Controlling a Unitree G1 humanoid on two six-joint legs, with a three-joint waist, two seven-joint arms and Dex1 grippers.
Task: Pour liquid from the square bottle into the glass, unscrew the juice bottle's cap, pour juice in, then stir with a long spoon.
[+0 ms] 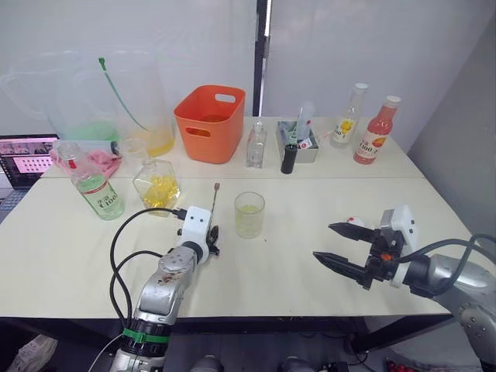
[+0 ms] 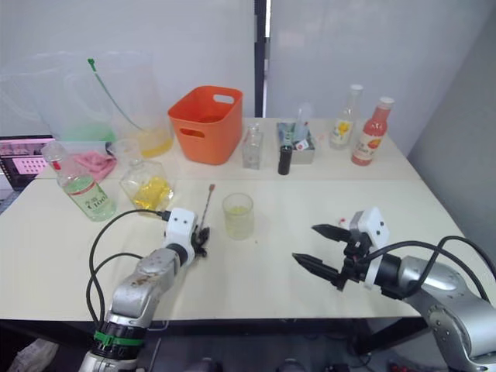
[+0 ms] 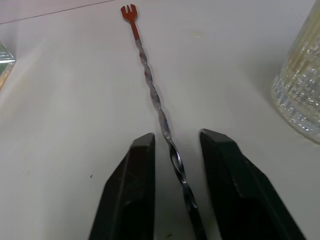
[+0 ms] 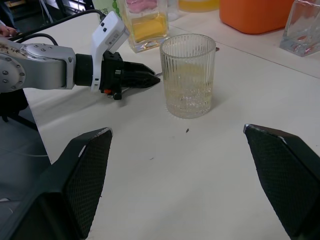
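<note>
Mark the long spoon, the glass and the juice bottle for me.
long spoon (image 3: 150,87), left wrist view, on the twisted stem.
glass (image 1: 249,219), left eye view, on its front wall.
juice bottle (image 1: 99,197), left eye view, on the label.

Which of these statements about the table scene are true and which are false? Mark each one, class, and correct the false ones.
1. The long spoon lies flat on the table between the left hand's fingers. True.
2. The right hand is shut on the glass. False: it is open and holds nothing, apart from the glass.
3. The glass holds some pale yellowish liquid. True.
4. The juice bottle stands on the robot's right, next to the pink-red bottle. False: it stands on the robot's left, near the square bottle.
5. The orange basket sits in front of the glass, at the near edge. False: it sits behind the glass, farther back.
</note>
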